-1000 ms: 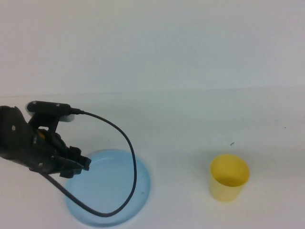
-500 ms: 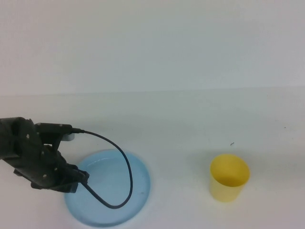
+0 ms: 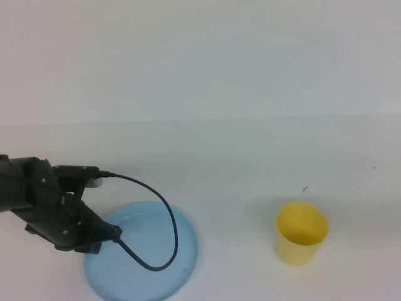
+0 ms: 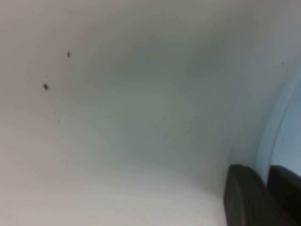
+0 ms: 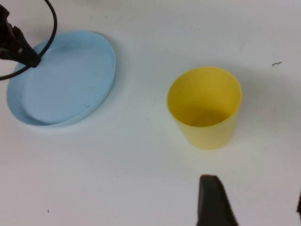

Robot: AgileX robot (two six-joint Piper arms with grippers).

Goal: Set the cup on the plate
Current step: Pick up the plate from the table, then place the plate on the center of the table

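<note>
The yellow cup stands upright on the white table at the right, apart from the light blue plate at the front left. My left gripper is at the plate's left rim. In the left wrist view its two dark fingers are closed on the pale blue rim, with only a thin strip of rim between them. In the right wrist view my right gripper is open and empty, a little short of the cup. The plate and the left gripper show beyond it.
A black cable loops from the left wrist over the plate. A small dark speck lies on the table behind the cup. The white table runs back to a white wall.
My left arm has lowered to the plate's left rim. The plate has shifted slightly toward the near edge. The cup has not moved.
</note>
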